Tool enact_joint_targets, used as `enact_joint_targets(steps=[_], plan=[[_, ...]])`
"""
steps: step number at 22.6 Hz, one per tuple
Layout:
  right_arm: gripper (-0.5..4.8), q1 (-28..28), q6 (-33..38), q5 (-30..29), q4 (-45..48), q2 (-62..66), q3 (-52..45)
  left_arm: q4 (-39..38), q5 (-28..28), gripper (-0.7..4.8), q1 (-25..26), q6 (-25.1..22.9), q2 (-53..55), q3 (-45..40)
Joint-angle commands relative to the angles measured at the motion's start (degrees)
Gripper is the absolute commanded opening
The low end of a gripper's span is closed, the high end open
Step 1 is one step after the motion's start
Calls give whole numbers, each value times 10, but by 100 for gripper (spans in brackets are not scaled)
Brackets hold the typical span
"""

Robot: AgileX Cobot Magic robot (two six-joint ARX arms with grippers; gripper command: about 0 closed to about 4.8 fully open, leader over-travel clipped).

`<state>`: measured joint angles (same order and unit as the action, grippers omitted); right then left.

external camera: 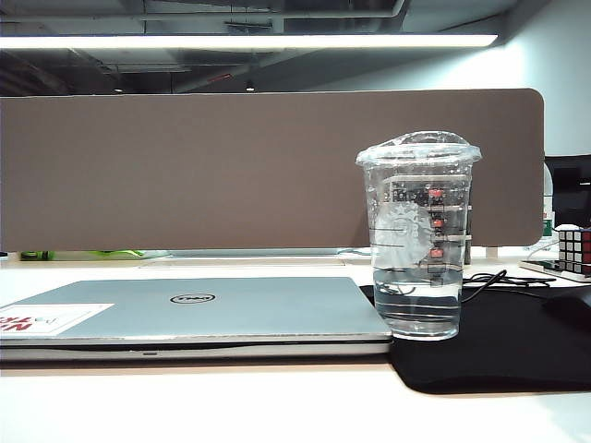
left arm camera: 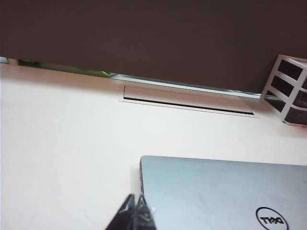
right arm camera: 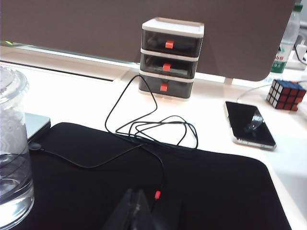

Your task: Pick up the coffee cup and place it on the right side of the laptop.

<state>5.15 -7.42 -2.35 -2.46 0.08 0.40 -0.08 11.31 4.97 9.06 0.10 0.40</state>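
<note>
Standing upright: the coffee cup point(external camera: 418, 235), clear plastic with a domed lid, on the black cloth mat point(external camera: 499, 346), just beside the right edge of the laptop point(external camera: 199, 309).
Cup contents: clear liquid fills its lower part; faint round logo and printed lines show on the wall.
Laptop: silver-grey, lid shut, flat on the white table point(external camera: 277, 406); round logo at mid-lid, white-and-red sticker point(external camera: 51, 318) at its near left corner.
Left hand point(left arm camera: 135, 207): only the dark fingertips show in the left wrist view, pressed together and holding nothing, above the table at the laptop's point(left arm camera: 225, 191) corner.
Right hand point(right arm camera: 136, 203): dark fingertips shown in the right wrist view, drawn together with nothing between them, over the mat point(right arm camera: 144, 182); the cup point(right arm camera: 14, 153) stands apart from it.
Cable: a thin black cable point(right arm camera: 148, 127) lies looped across the mat and the table.
Drawer unit: a small three-drawer unit point(right arm camera: 170, 57) with red handles stands before the brown partition point(external camera: 231, 171).
Other items: a phone point(right arm camera: 249, 124) lies face up on the table near a puzzle cube point(right arm camera: 287, 94); a bottle stands behind them.
</note>
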Motion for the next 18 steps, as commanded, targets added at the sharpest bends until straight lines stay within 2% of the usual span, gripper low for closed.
enact_joint_targets(steps=[1, 8, 18], plan=[[-1, 0, -12, 3, 10, -1, -3, 6, -39, -6, 1, -47, 0, 0], [-1, 1, -12, 3, 10, -1, -3, 7, -40, -6, 1, -96, 0, 0], [-1, 1, -12, 3, 10, -1, -3, 5, -36, -5, 1, -92, 0, 0]])
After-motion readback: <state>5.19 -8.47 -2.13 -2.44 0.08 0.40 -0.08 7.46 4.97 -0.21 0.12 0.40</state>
